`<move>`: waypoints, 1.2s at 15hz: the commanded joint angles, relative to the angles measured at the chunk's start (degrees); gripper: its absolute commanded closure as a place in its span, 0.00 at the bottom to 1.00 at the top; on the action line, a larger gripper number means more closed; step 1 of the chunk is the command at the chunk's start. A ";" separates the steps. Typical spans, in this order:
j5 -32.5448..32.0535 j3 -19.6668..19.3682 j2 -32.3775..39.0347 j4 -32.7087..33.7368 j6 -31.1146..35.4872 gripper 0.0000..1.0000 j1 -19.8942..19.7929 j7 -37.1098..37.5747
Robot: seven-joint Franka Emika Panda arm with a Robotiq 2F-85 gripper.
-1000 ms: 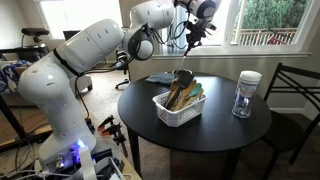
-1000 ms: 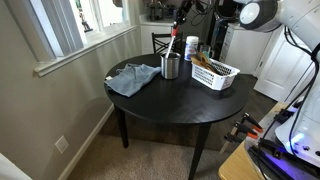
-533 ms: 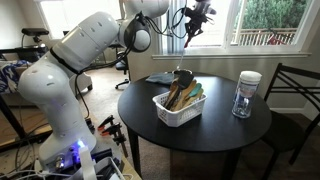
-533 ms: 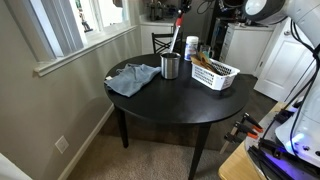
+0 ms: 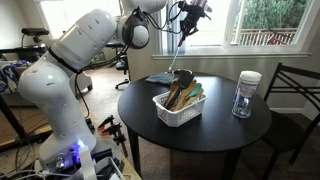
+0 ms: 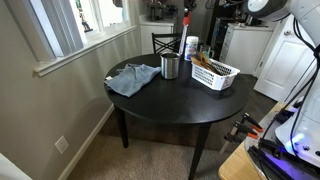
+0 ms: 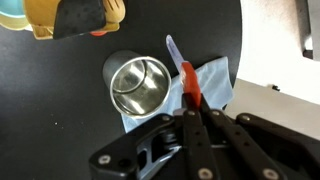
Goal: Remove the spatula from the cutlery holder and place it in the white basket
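Since the hand [image 7: 193, 118] clenches the spatula [image 7: 186, 78] high, blade seemingly clear of the holder [image 7: 138, 86], the basket [image 5: 172, 112] on the worktop looks reachable.

The spatula [image 7: 188, 85] has a red handle and a pale, translucent blade. It hangs clear above the table, pinched by the handle in the closed gripper [image 7: 192, 118]. In the wrist view its blade points to 11 o'clock, at the 3 o'clock side of the cutlery holder [image 7: 138, 88], an upright, empty, shiny metal cup. In an exterior view the white basket [image 5: 172, 116], slotted-sided, stands at the holder's 6 o'clock, holding wooden utensils [image 5: 182, 93].
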 commanded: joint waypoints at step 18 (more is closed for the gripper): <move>-20.18 -8.00 2.38 -2.59 -18.06 0.99 2.08 -23.34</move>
